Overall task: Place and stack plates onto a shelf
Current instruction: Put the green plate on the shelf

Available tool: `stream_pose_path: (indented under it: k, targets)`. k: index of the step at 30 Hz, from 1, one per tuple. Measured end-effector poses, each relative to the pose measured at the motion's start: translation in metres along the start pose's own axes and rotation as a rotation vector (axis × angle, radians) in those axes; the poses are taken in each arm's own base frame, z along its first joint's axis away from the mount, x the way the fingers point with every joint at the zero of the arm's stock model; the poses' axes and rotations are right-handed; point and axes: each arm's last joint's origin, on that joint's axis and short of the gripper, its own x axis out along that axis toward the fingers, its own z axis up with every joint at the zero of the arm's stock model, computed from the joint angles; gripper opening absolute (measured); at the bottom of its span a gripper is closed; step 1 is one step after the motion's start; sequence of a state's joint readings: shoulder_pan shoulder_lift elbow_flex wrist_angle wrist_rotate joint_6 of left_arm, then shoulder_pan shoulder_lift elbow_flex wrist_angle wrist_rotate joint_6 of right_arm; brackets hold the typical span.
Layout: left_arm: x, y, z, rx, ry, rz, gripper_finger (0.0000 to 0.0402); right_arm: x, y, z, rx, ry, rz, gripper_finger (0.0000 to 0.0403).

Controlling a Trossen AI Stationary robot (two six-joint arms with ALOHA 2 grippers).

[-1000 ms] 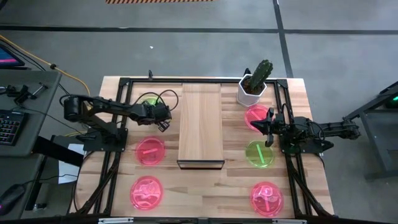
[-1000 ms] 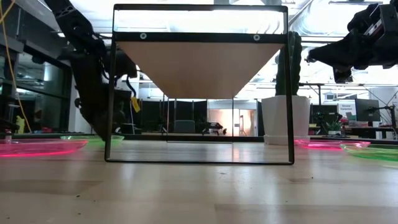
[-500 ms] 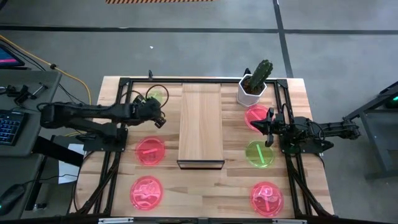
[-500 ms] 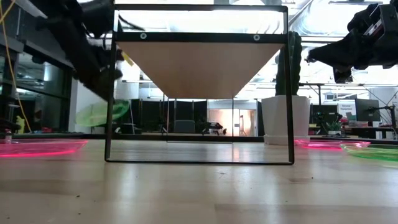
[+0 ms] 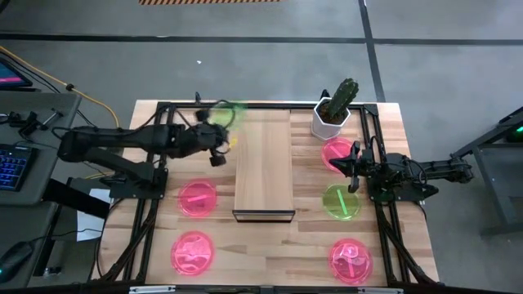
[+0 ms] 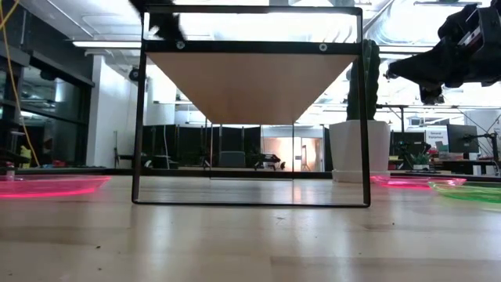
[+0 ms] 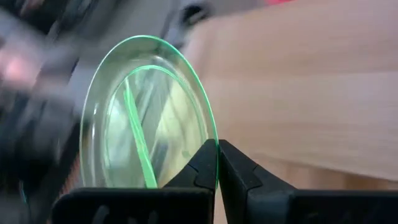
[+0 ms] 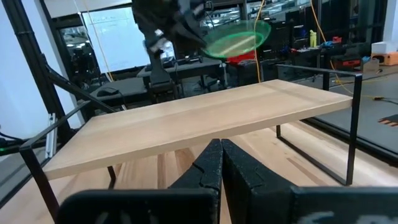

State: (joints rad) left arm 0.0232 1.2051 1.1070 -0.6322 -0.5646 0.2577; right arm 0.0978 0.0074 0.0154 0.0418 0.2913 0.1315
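Note:
My left gripper [image 5: 221, 133] is shut on a neon green plate [image 5: 231, 112], held in the air by the far left corner of the shelf [image 5: 263, 163], a light-wood board on a dark frame. In the right wrist view the plate [image 8: 239, 38] hovers above the board [image 8: 199, 118]. My right gripper [image 5: 350, 167] waits shut, holding nothing, right of the shelf between a pink plate [image 5: 337, 153] and a green plate [image 5: 341, 202] that lie flat on the table. Three more pink plates [image 5: 198, 198], [image 5: 193, 251], [image 5: 350, 260] lie flat on the table. My left gripper pinches the green plate's rim [image 7: 216, 149] between its two fingers, with one finger on each face. The fingers come from the table's left, slanting downward. The plate is lifted clear of table and shelf, tilted, and reaches out beyond the fingertips.
A white pot with a cactus [image 5: 333, 114] stands at the shelf's far right corner. Dark frame rails [image 5: 160, 147] run along both sides of the table. The shelf's top [image 6: 250, 78] is bare.
My left gripper has risen from the table's far left area and moved toward the shelf, rolling its wrist. The green plate has come up off the table with it and now hangs above the height of the board, near its far left corner.

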Motion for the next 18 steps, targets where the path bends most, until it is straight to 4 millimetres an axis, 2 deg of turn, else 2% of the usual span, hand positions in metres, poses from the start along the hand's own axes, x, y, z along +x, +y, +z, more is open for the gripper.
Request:
stream_pose_path:
  k: [4, 7, 9, 13, 18]
  targets:
    - [0.011, -0.019, 0.032, 0.320, -0.026, -0.075, 0.0000, 0.000, 0.000, 0.000, -0.001, 0.000, 0.000, 0.0000]
    - [0.025, -0.037, 0.042, 0.533, 0.002, -0.110, 0.0000, 0.000, 0.000, 0.000, -0.001, 0.000, 0.000, 0.0000]
    - [0.036, -0.048, 0.044, 0.608, 0.021, -0.126, 0.0000, 0.000, 0.000, 0.000, 0.000, 0.000, 0.000, 0.0000]
    - [0.056, -0.063, 0.042, 0.674, 0.079, -0.146, 0.0000, 0.000, 0.000, 0.000, 0.001, 0.000, 0.001, 0.0000]
    - [0.073, -0.060, 0.039, 0.623, 0.116, -0.147, 0.0000, 0.000, 0.000, 0.000, 0.000, 0.000, 0.002, 0.0000]
